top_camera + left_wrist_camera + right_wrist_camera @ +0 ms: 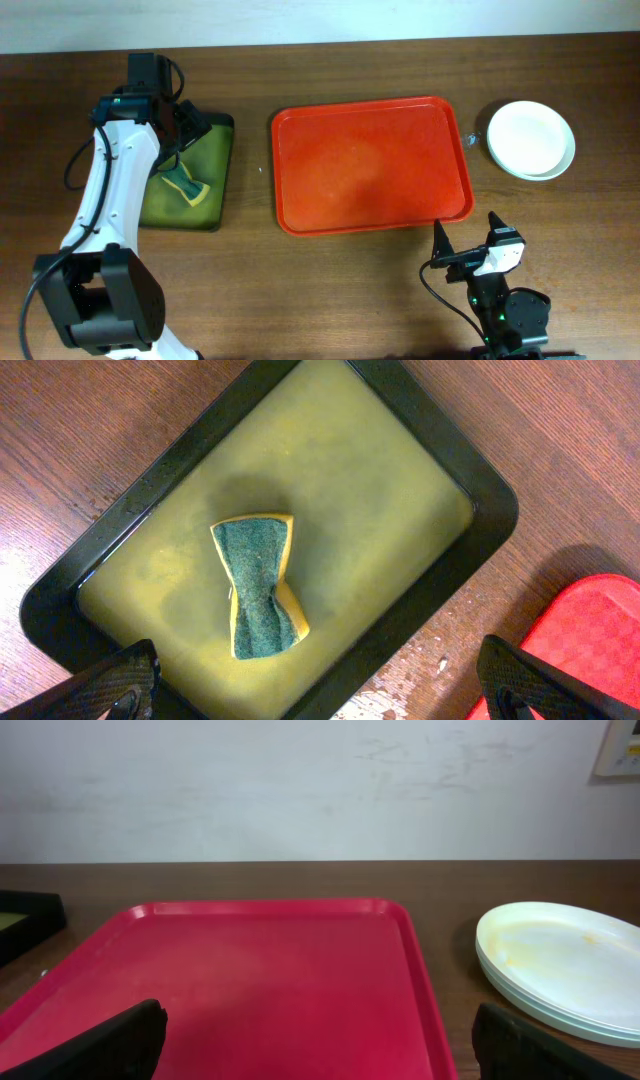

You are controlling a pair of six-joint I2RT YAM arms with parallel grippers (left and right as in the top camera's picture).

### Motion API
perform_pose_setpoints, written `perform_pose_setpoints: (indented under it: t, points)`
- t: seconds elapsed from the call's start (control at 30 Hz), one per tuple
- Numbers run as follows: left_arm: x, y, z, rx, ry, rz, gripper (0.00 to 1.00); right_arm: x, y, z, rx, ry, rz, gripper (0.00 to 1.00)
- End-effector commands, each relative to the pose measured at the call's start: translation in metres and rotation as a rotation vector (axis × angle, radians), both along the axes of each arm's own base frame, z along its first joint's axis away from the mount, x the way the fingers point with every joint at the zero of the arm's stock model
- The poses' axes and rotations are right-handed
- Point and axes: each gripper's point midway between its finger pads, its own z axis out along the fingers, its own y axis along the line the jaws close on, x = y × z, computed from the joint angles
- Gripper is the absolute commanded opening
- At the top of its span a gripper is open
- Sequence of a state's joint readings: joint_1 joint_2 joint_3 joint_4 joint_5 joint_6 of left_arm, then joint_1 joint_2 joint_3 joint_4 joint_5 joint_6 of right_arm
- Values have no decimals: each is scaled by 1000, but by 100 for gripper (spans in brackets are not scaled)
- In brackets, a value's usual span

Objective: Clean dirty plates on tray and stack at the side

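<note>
A pale wall (pixel 300 780) stood behind a dark wooden table (pixel 350 60). The red tray (pixel 370 165) lay at the middle of the table with nothing on it. The plates (pixel 530 138) sat in one stack off the tray's right side, toward the far right corner of the table. They still wait there, so the work looked barely begun. The right wrist view showed layered rims and a cream-white plate on top, with a faint yellowish smear (pixel 515 958) on its face, so it may not have been fully clean.

Toward the left edge lay a dark tray (pixel 380 510) with an olive-green inside. A sponge (pixel 258 585) rested flat in it, green side up and pinched at its waist. It probably sat there so that its wetness stayed off the wood.

The left gripper (pixel 320 690) hung over the far part of that dark tray. Its fingers were spread wide, touched nothing, and the sponge lay free below them.

The right gripper (pixel 320 1050) sat low by the near edge of the table and faced across the red tray. Its fingers were just as far apart and held nothing. The plates were off to its right and well apart from it.
</note>
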State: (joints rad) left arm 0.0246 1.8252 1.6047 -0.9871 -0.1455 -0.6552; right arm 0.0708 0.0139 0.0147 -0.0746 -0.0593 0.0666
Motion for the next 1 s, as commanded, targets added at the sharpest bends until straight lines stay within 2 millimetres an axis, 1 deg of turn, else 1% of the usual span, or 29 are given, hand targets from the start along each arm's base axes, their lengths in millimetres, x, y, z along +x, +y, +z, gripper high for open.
perform_pose_setpoints:
  t: [0.0, 0.4, 0.47, 0.5, 0.53, 0.6, 0.63, 0.7, 0.77, 0.8, 0.83, 0.87, 0.9, 0.93, 0.97]
  points:
    - [1, -1, 1, 2, 0, -6, 99, 0, -3, -2, -10, -2, -17, 98]
    - [0, 0, 0, 2, 3, -3, 99, 0, -3, -2, -11, -2, -17, 98]
    - [0, 0, 3, 2, -6, -3, 100, 0, -3, -2, -10, -2, -17, 98]
    - [-1, 0, 9, 3, -19, -3, 99, 0, -3, -2, -11, -2, -17, 98]
    - [-2, 0, 23, 4, -55, -3, 99, 0, -3, -2, -11, -2, -17, 98]
    - [-10, 0, 63, 7, -154, -4, 100, 0, -3, -2, -11, -2, -17, 98]
    - [-24, 1, 81, 27, -171, -24, 99, 0, -3, -2, -11, -2, -17, 98]
    - [-63, 12, 106, 96, -181, -1, 99, 0, -3, -2, -10, -2, -17, 98]
    - [-86, 20, 106, 142, -200, 24, 100, 0, -3, -2, -11, -2, -17, 98]
    - [-100, 20, 101, 145, -242, 27, 100, 0, -3, -2, -10, -2, -17, 98]
    - [-109, 20, 95, 145, -281, 30, 99, 0, -3, -2, -11, -2, -17, 98]
    - [-124, 19, 84, 143, -337, 32, 99, 0, -3, -2, -11, -2, -17, 98]
    - [-144, 18, 68, 143, -365, 34, 99, 0, -3, -2, -10, -2, -17, 98]
    - [-176, 18, 45, 143, -371, 34, 99, 0, -3, -2, -11, -2, -17, 98]
    - [-195, 17, 29, 143, -376, 35, 99, 0, -3, -2, -10, -2, -17, 98]
